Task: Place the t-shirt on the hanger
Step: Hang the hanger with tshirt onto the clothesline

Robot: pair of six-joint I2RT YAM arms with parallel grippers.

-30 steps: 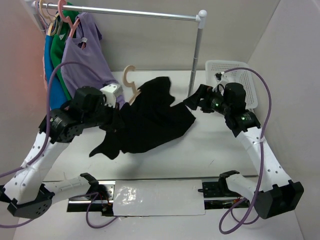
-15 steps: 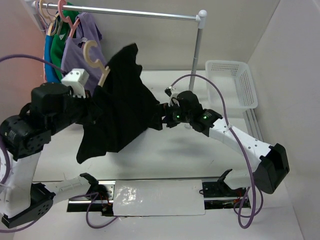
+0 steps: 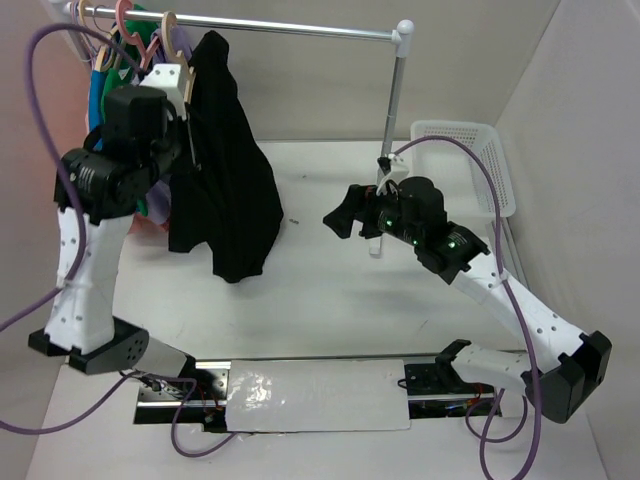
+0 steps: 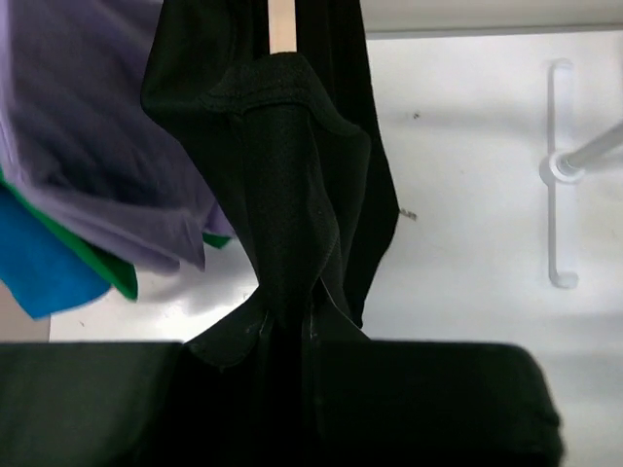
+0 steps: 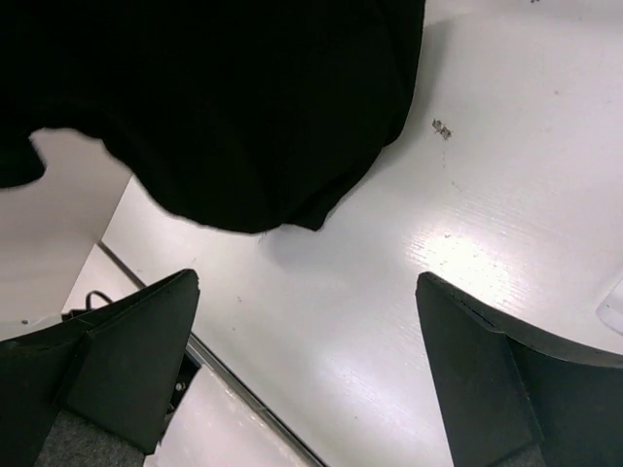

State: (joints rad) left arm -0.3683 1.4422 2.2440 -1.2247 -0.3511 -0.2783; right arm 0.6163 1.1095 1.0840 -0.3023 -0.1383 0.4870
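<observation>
The t-shirt (image 3: 225, 190) hangs draped over the hanger (image 4: 282, 24), upper left of the overhead view, beside the rail (image 3: 300, 27). Left hand (image 4: 287, 331) is pinched onto its gathered cloth. Right hand (image 5: 311, 379), centre frame, is spread wide and empty above the surface (image 3: 330, 290).

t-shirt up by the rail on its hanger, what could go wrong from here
The hanger hook is at the rail, but whether it is over it is unclear; a release might drop it. The t-shirt bunches toward the left gripper, so pulling away may drag it off. The right gripper is open and apart, unable to catch.
</observation>
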